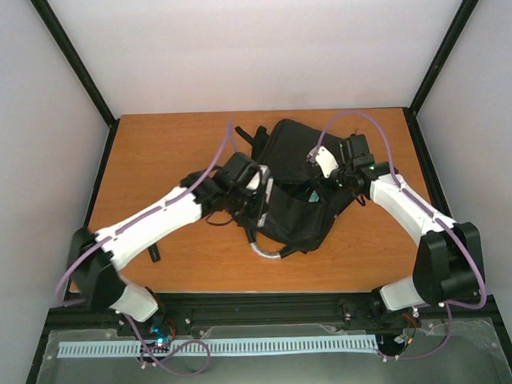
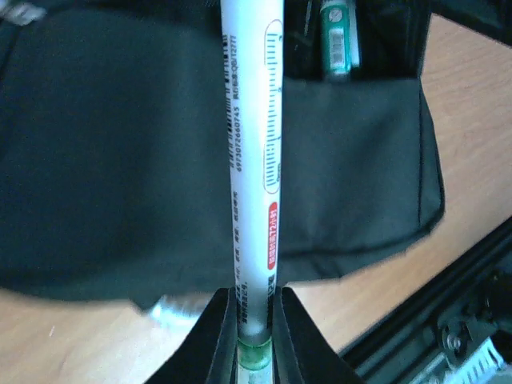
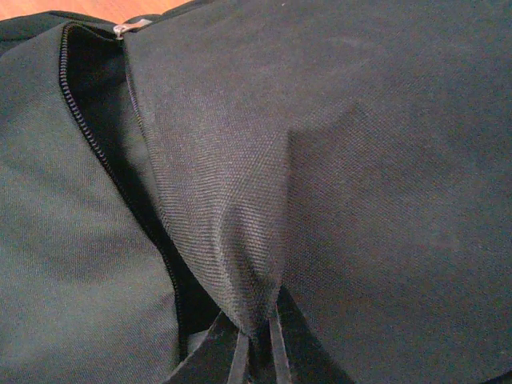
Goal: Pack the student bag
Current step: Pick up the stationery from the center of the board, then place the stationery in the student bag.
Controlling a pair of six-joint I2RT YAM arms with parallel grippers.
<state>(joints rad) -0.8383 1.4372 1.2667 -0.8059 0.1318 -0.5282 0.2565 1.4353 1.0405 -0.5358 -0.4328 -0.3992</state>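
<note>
The black student bag point(image 1: 294, 178) lies in the middle of the wooden table. My left gripper point(image 1: 254, 185) is at its left side, shut on a white marker pen point(image 2: 254, 160) with printed text and a red label. The pen points at the bag's open pocket, where a green-and-white item point(image 2: 337, 36) shows. My right gripper point(image 1: 338, 173) is at the bag's right side, shut on a pinched fold of the bag's black fabric point(image 3: 240, 200), holding it up beside an open zipper point(image 3: 96, 136).
The wooden table point(image 1: 161, 154) has black rails along its edges. A grey handle loop point(image 1: 265, 251) pokes out at the bag's near edge. A small dark item point(image 1: 155, 252) lies on the table beside my left arm.
</note>
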